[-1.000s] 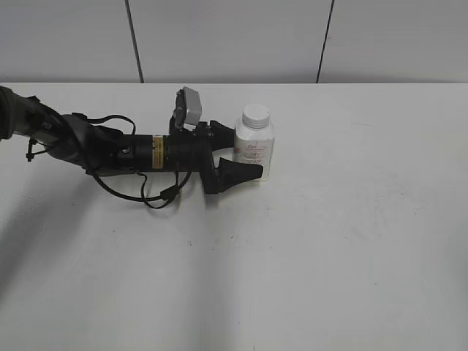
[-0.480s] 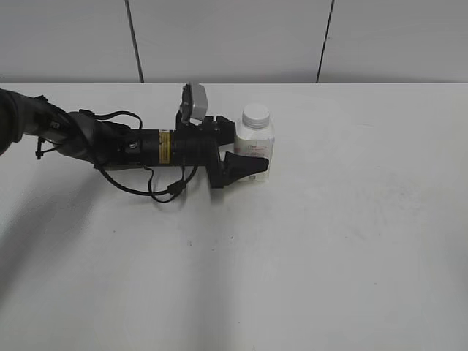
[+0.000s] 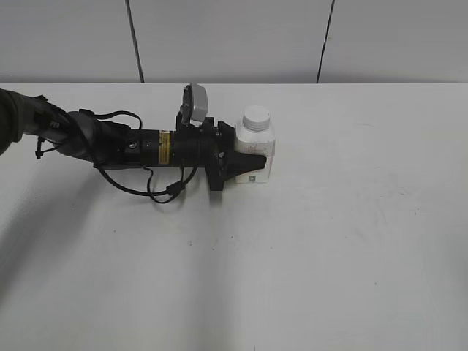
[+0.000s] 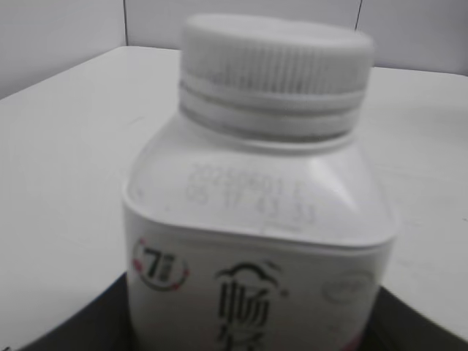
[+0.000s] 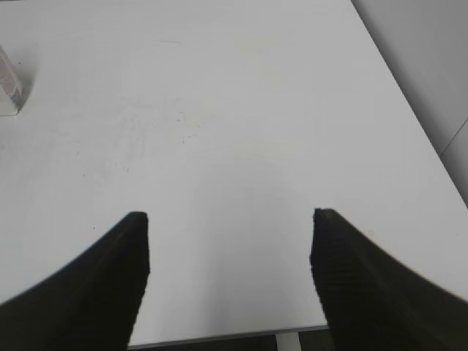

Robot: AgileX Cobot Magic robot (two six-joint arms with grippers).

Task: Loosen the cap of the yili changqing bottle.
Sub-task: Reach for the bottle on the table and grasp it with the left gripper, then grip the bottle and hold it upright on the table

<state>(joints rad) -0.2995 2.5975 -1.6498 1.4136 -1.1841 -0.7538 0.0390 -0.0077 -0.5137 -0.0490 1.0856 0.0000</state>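
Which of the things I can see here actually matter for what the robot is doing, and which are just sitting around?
Part of the job:
- yili changqing bottle, gripped by the left gripper
- its cap, screwed on top
- right gripper, open, waiting

Just there:
- white table
- grey wall panels

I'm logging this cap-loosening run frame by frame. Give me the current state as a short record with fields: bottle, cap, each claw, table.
bottle: yili changqing bottle, white, upright on the table, tilted slightly
cap: white ribbed cap on the neck, nothing touching it
left claw: left claw reaching in from the left, closed around the bottle's body below the shoulder
right claw: right claw open, holding nothing, over bare table away from the bottle
table: white table
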